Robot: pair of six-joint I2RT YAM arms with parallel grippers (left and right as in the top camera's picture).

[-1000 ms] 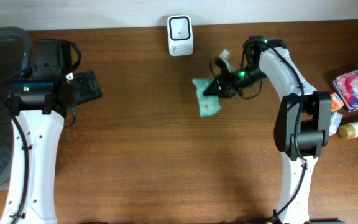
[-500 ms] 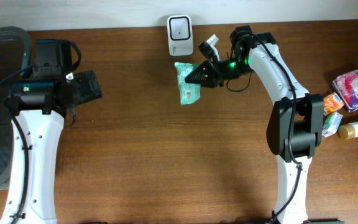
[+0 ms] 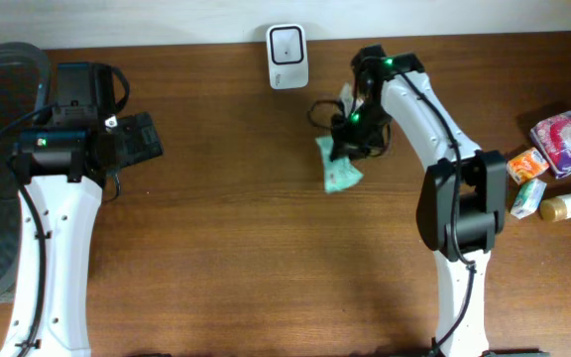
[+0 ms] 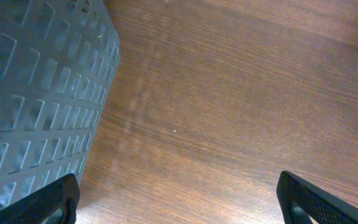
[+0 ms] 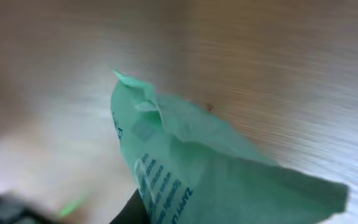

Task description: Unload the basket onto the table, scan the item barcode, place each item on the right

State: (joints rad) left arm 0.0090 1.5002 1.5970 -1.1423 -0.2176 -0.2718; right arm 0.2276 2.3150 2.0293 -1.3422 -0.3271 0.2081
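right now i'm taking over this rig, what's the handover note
Left tool: open, empty, over bare table beside the grey basket.
Right tool: shut on the green packet.
Scanner: at the table's far edge; the packet is to its right and nearer the robot, not at its window.
Done: packet picked up.
Left: show its barcode to the scanner; whether a scan has registered cannot be told.
Other items wait at the right edge.
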